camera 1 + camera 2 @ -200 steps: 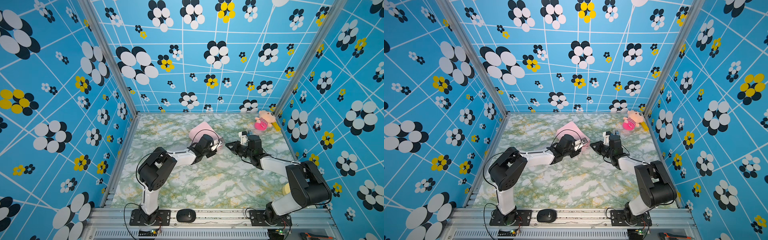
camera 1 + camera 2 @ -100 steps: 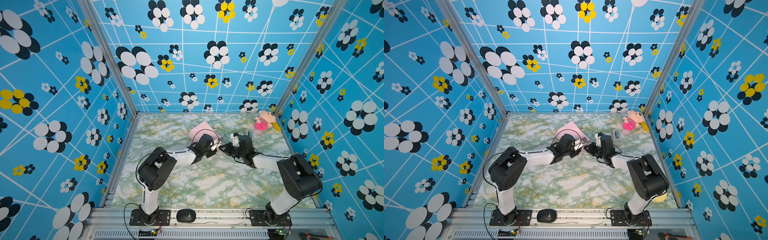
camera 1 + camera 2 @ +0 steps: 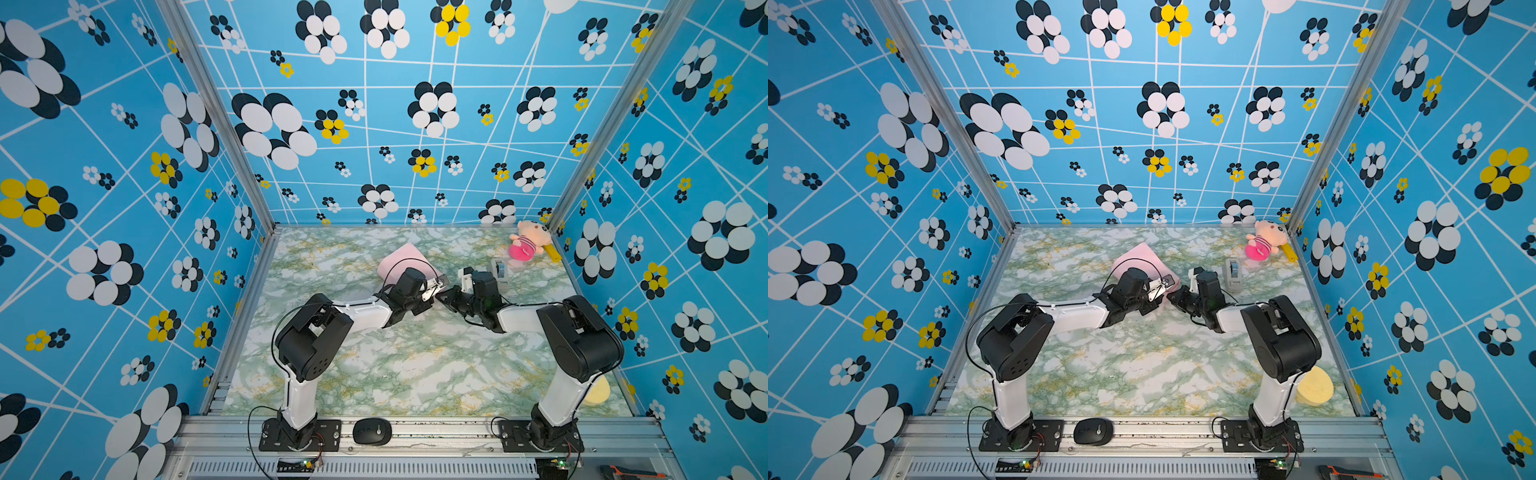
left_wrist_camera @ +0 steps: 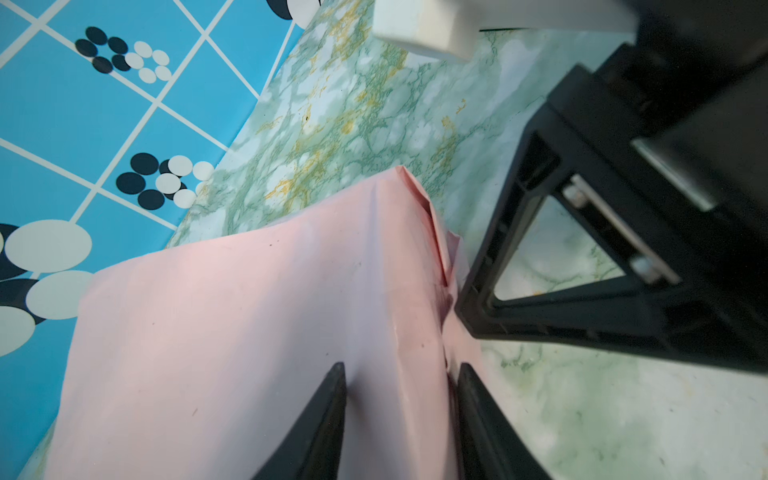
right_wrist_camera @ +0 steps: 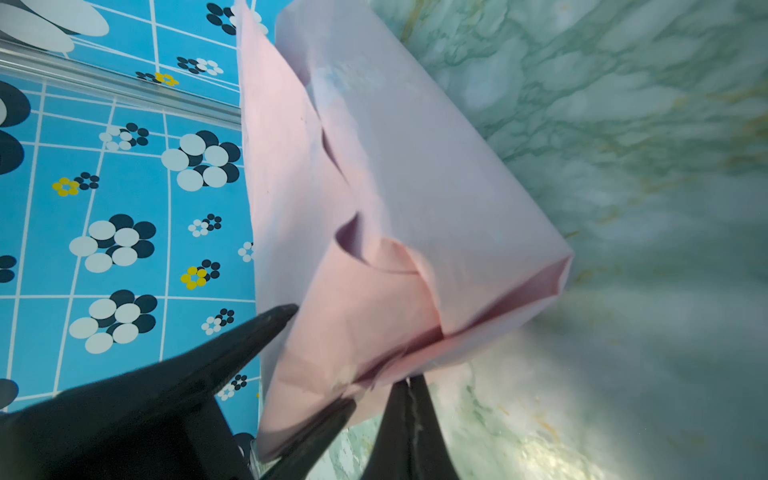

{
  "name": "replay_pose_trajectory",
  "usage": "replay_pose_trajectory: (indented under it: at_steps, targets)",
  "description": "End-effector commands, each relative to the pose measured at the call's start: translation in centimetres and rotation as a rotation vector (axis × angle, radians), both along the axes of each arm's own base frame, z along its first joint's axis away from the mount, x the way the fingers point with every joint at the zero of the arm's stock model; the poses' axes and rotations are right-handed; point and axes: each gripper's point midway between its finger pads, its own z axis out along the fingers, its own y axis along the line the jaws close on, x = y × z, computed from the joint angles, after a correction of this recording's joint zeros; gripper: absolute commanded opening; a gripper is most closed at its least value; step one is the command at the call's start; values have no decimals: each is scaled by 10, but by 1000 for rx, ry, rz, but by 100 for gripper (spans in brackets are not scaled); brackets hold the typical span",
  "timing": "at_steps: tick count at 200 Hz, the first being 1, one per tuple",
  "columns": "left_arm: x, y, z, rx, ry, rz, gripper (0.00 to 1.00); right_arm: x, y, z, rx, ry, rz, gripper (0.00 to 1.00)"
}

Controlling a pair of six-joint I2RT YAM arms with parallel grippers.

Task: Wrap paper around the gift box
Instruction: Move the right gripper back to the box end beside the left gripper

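Left wrist view first: the left gripper has its two black fingers clamped on either side of a ridge of the one sheet of pale pink, creased wrapping paper. The sheet is folded up into a single parcel. The gift box itself is hidden in every view; only paper shows.

From the right wrist camera, the right gripper is clenched, its two fingers pressed together. Their tips touch the parcel's lower folded flap. Whether any paper is caught between them cannot be told.

In both top views the parcel lies on the green-and-white marble-patterned table, toward the back middle, with the two grippers nearly meeting at its near right corner.

Further out are four other things:
- One grey tape dispenser, just beyond the right gripper.
- One plush doll in pink, in the far right corner.
- One pale yellow round pad, beside the right arm near its base.
- One black oval device, on the front rail.
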Motion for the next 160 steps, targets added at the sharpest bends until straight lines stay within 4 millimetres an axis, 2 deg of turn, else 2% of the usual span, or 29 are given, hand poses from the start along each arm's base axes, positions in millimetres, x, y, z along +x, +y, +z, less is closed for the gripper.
replay_pose_trajectory:
  at_steps: [1,50,123,160]
  targets:
    - [-17,22,-45,95,156,22,44,17,6,13,17,-62,-19,4]
    - [-18,22,-44,94,157,19,44,23,10,7,43,-60,-21,4]
    - [-17,22,-45,97,160,23,44,-15,-8,10,1,-43,-25,5]
    - [-17,21,-44,92,160,23,44,-7,-4,22,10,-76,-24,5]
